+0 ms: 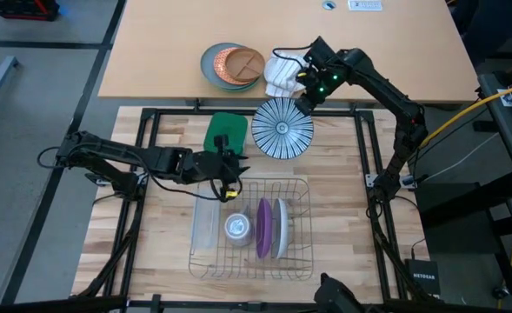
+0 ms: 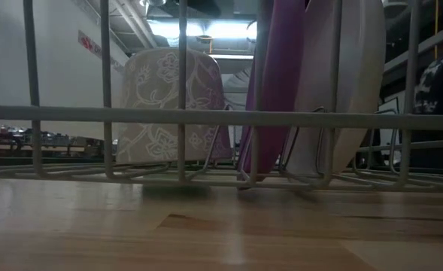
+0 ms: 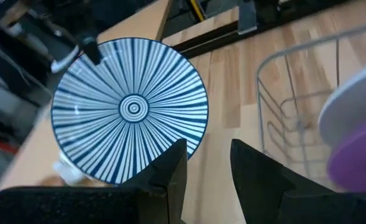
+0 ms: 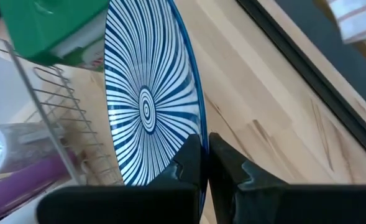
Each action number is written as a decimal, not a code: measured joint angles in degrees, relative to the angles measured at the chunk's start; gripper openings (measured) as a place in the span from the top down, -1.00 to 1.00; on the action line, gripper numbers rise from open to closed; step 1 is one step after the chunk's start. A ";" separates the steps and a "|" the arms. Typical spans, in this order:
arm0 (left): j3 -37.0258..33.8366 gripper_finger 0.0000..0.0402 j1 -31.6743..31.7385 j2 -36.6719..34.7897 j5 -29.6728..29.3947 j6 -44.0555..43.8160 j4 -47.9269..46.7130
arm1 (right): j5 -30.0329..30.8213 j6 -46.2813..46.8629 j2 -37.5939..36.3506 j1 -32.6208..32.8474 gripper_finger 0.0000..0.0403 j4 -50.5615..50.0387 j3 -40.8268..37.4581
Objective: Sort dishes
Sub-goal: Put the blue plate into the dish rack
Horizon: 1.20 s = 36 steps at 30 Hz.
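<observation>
The white plate with dark radial stripes (image 1: 282,129) (image 3: 130,109) (image 4: 146,99) hangs over the table just beyond the wire rack (image 1: 301,187), held by my right gripper (image 1: 303,101) (image 4: 204,142), which is shut on it. The purple plate (image 1: 263,228) (image 2: 277,75) and the plain white plate (image 1: 279,228) (image 2: 341,83) stand on edge side by side in the rack's slots. My left gripper (image 1: 236,165) (image 3: 209,155) is open at the rack's far-left corner, pointing at the striped plate and touching nothing. My right gripper pinches the striped plate's rim (image 4: 199,127) between its two fingers, one on the patterned face and one on the back. It comes from the table's far right side, slanting down. The plate is lifted clear of the table, tilted, patterned face up.
A floral cup (image 2: 168,105) (image 1: 236,228) and a clear rectangular container also sit in the rack. A green block (image 1: 225,130) lies left of the striped plate. On the far table are a grey plate with an orange-brown divided plate (image 1: 238,64) and a white cloth (image 1: 282,76).
</observation>
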 joint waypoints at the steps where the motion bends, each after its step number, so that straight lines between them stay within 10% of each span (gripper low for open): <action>1: 0.00 0.43 0.00 0.00 0.05 2.07 0.05 | -0.08 0.08 0.00 0.00 0.94 -0.60 0.95; 23: 0.00 0.43 0.00 0.19 0.05 37.55 -0.04 | -19.93 7.58 0.00 0.02 0.94 -4.65 7.90; 36: 0.00 0.43 0.12 5.12 -7.18 48.50 0.92 | -21.54 7.73 0.00 0.02 0.94 -6.11 7.90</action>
